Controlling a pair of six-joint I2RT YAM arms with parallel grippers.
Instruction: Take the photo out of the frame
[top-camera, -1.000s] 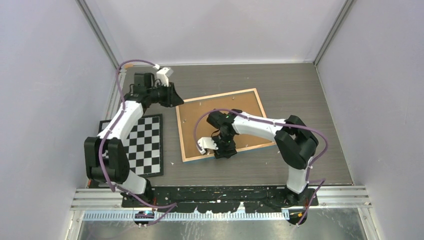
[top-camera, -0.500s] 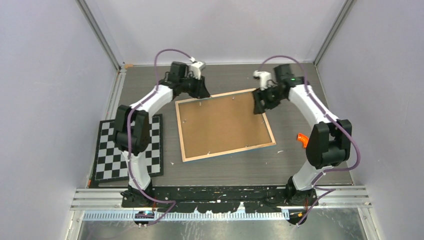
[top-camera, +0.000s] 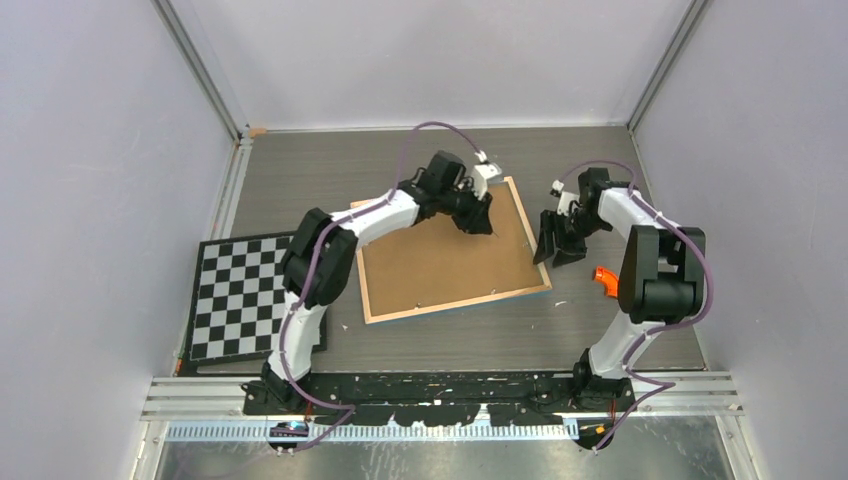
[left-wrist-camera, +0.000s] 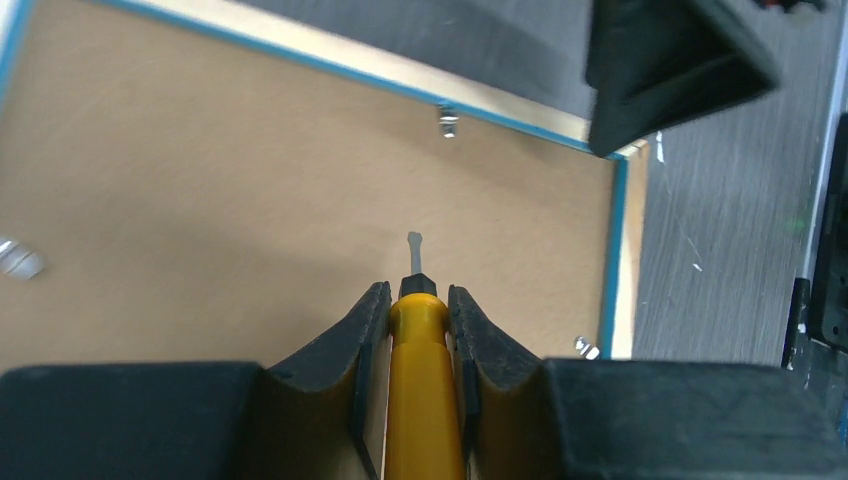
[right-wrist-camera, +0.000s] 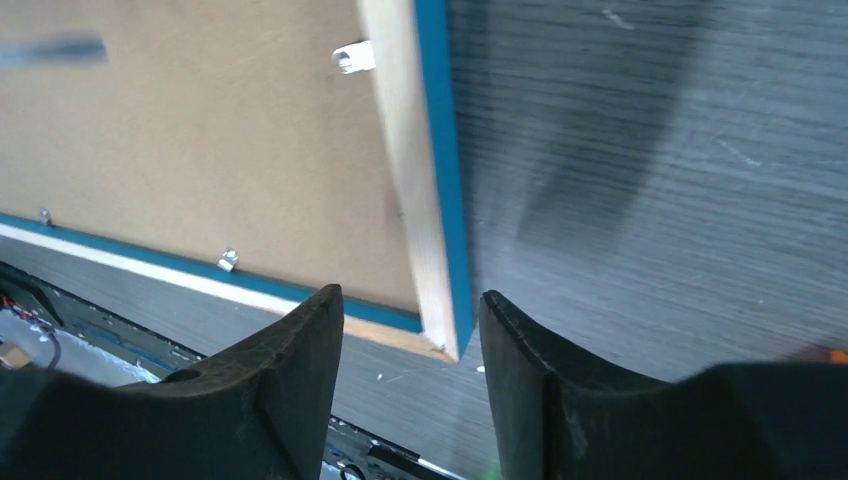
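The frame (top-camera: 440, 258) lies face down in the middle of the table, its brown back up, with a light wood rim and a blue border. The photo is hidden under the back. My left gripper (top-camera: 478, 213) is over the frame's far right part, shut on a yellow-handled screwdriver (left-wrist-camera: 424, 390). Its tip (left-wrist-camera: 413, 242) points at the brown back (left-wrist-camera: 200, 200). My right gripper (top-camera: 553, 248) is open beside the frame's right edge. In the right wrist view its fingers (right-wrist-camera: 300, 340) straddle the frame's near right corner (right-wrist-camera: 440, 300) from above. Small metal tabs (right-wrist-camera: 352, 57) sit along the rim.
A black-and-white checkerboard (top-camera: 255, 295) lies at the left of the table. A small orange object (top-camera: 604, 277) lies on the table by the right arm. The walls of the cell close in on three sides.
My left arm has swung from the frame's far left corner to its far right part. My right arm went from the frame's near edge to its far right corner, then down the right edge.
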